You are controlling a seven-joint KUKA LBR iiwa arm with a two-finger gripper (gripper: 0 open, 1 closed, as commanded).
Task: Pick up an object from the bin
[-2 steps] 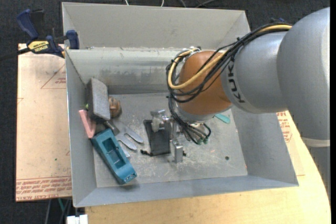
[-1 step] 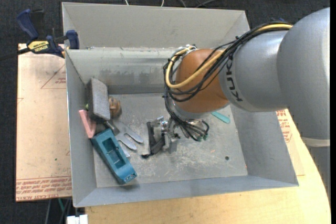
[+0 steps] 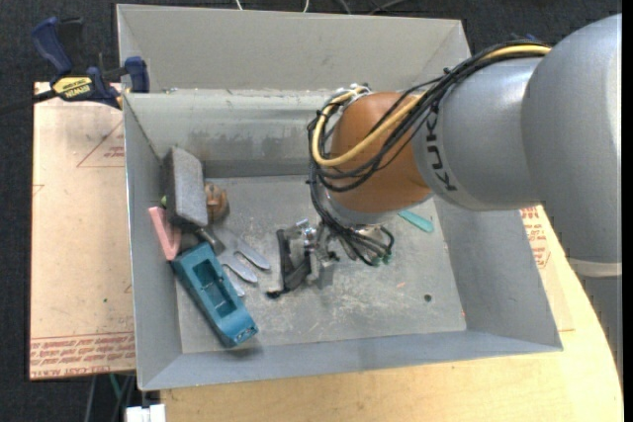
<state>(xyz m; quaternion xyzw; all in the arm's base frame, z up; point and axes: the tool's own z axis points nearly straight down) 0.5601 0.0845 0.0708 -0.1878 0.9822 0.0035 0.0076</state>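
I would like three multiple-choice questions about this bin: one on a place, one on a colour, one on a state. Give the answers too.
1. Where in the bin does the grey block lie?
A. at the left wall
B. in the right front corner
C. at the right wall

2. What colour is the thin strip beside the block?
A. yellow
B. pink
C. black

3. How is the blue case?
A. held by the gripper
B. standing upright at the back wall
C. lying on the floor, apart from the gripper

Answers:
1 A, the block rests at the left side of the bin.
2 B, the strip by the block's lower left is pink.
3 C, the case lies at the left front, while the gripper is near the floor's middle.
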